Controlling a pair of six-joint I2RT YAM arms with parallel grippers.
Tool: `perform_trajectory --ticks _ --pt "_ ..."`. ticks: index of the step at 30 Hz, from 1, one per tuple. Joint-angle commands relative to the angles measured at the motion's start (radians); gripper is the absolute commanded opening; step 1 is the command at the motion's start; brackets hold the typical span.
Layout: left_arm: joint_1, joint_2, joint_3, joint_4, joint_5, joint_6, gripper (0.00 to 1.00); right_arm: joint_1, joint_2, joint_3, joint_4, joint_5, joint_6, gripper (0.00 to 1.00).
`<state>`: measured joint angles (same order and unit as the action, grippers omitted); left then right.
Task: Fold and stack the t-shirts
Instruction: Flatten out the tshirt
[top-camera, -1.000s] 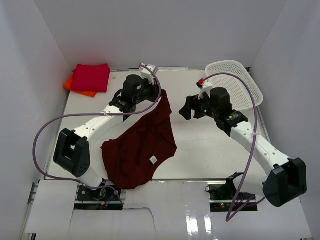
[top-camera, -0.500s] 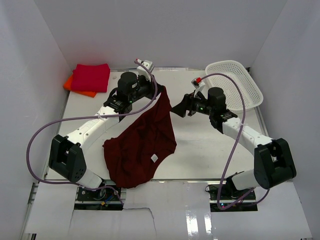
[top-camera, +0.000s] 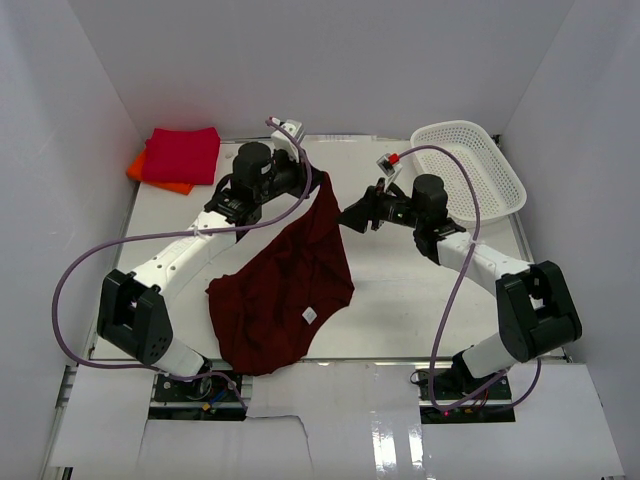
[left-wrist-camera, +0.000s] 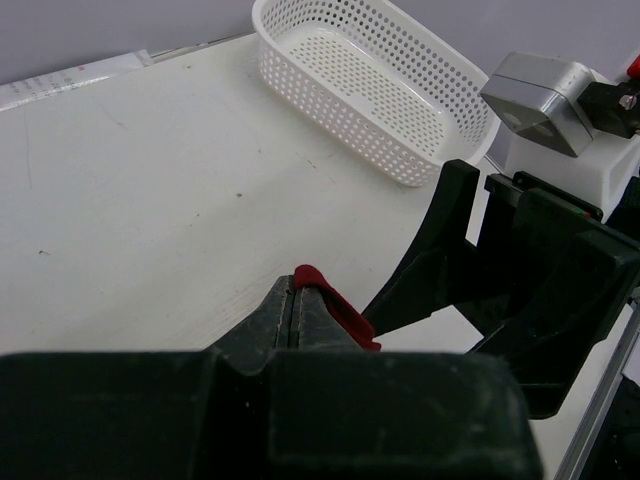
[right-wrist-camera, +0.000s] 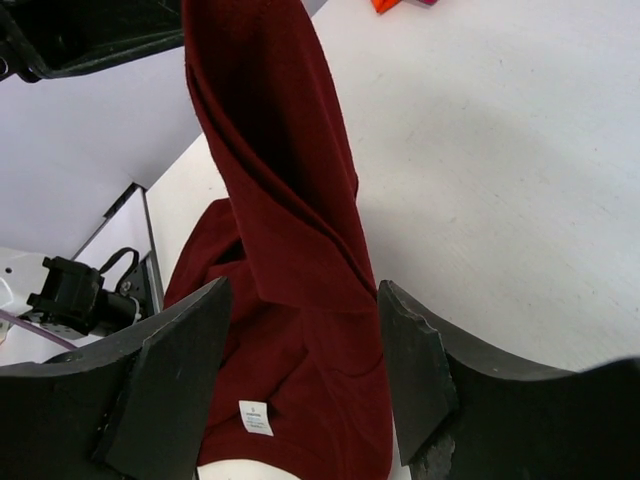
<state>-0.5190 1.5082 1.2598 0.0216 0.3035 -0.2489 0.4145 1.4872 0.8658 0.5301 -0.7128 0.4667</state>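
The dark maroon t-shirt (top-camera: 285, 290) hangs from my left gripper (top-camera: 318, 184), which is shut on its upper edge. Its lower part lies crumpled on the table with the white neck label (top-camera: 308, 318) facing up. In the left wrist view, a fold of red cloth (left-wrist-camera: 338, 308) sticks out of the left gripper's (left-wrist-camera: 291, 287) closed jaws. My right gripper (top-camera: 350, 216) stands open just right of the hanging cloth. In the right wrist view, the shirt (right-wrist-camera: 285, 210) shows beyond the right gripper's (right-wrist-camera: 300, 370) spread fingers. A folded crimson t-shirt (top-camera: 182, 154) lies on an orange one (top-camera: 150, 174) at the far left.
A white mesh basket (top-camera: 478, 170) sits at the far right corner, also seen in the left wrist view as the basket (left-wrist-camera: 370, 80). White walls enclose the table (top-camera: 420, 290) on three sides. Purple cables loop off both arms.
My right arm has swung left toward the hanging maroon shirt, and its jaws have narrowed somewhat. The left gripper keeps its hold and has barely shifted.
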Motion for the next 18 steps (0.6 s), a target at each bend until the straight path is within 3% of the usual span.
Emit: perform_trajectory --ticks 1,11,14,15,18 --pt "0.011 -0.062 0.056 0.017 0.034 -0.015 0.00 -0.003 0.013 -0.022 0.111 -0.030 0.018 0.66" --pt "0.013 -0.059 0.087 0.012 0.062 -0.039 0.00 0.015 0.064 -0.011 0.136 -0.037 0.024 0.62" --pt "0.013 -0.054 0.089 0.015 0.072 -0.049 0.00 0.023 0.074 -0.002 0.145 -0.042 0.030 0.51" --pt "0.013 -0.054 0.087 0.015 0.074 -0.052 0.00 0.024 0.074 -0.002 0.145 -0.040 0.030 0.42" --pt "0.013 -0.060 0.076 0.021 0.077 -0.053 0.00 0.026 0.071 0.001 0.157 -0.037 0.032 0.39"
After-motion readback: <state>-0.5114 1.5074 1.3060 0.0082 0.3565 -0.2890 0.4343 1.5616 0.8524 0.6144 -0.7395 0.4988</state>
